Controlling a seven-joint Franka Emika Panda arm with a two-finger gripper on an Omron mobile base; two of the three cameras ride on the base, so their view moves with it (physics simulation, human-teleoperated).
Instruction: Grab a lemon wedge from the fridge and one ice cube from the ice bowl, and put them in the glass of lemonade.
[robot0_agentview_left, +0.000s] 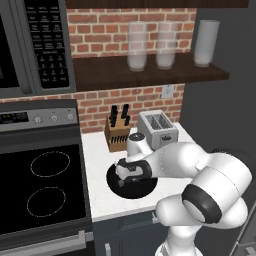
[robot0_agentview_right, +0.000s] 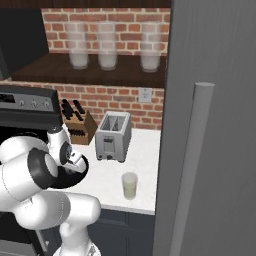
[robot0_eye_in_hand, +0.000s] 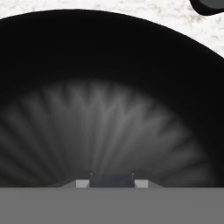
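The gripper is lowered into the ice bowl, the hand pointing down with the forearm folded low over the counter and the elbow bulging toward the cameras. In the hand view the ice bowl's dark, ribbed inner wall lies close under the camera, and at the bottom edge two pale finger tips flank a small bluish-grey block; whether that block is the ice cube, and whether the jaws are pressed on it or merely narrowed, cannot be told from here. The ice bowl sits on a white speckled counter, just in front of a wooden knife block and a silver toaster. The glass of lemonade stands upright near the counter's front edge, apart from the bowl and close to the fridge with its pale bar handle. A black cooktop adjoins the counter on the left, below a microwave. A dark wooden shelf against the brick wall carries three frosted glasses.
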